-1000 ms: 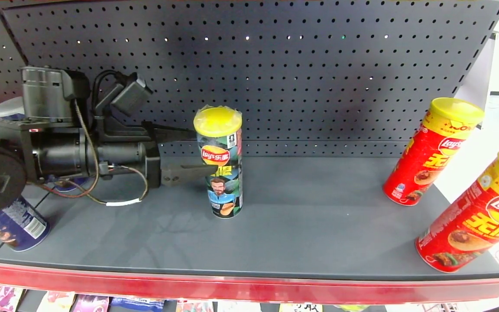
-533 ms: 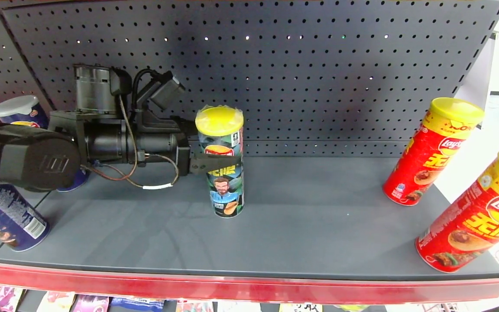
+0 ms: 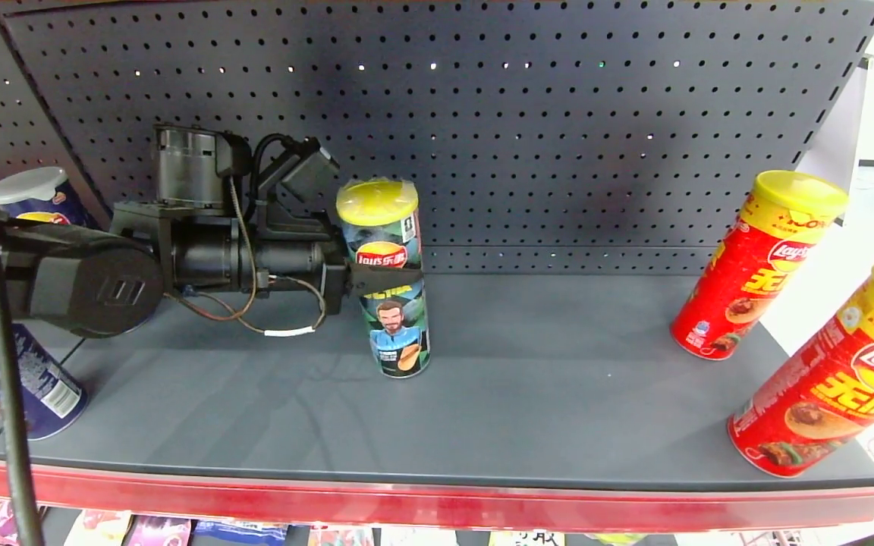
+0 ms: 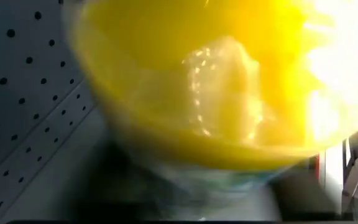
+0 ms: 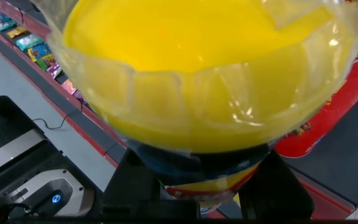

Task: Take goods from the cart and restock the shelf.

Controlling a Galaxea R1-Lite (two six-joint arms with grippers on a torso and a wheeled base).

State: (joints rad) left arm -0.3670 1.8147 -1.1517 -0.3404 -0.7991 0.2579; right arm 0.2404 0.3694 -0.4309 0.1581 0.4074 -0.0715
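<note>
Item 1: my left gripper (image 3: 395, 277), closing around the green can (image 3: 399, 334).
- Fingers sit about a third of the way down the can, just under the yellow lid (image 3: 376, 203); one finger (image 3: 384, 279) crosses the front of the label.
- The can is upright between my fingers, its base below them on the grey shelf (image 3: 558, 394).
- My left wrist camera looks onto the same lid (image 4: 216, 93) at close range, with the pegboard (image 4: 17, 93) beside it.

Item 2: two red cans (image 3: 756, 265) (image 3: 839, 379) with yellow lids, well beyond my left fingertips at the far end of the shelf.

Item 3: blue cans (image 3: 31, 193) (image 3: 35, 387), back along my left arm, one behind it and one in front of it.

Item 4: my right gripper (image 5: 197, 199), with another yellow-lidded can (image 5: 185, 74) directly before its camera. It is clenched. A red can (image 5: 334, 118) stands just beside that one.
</note>
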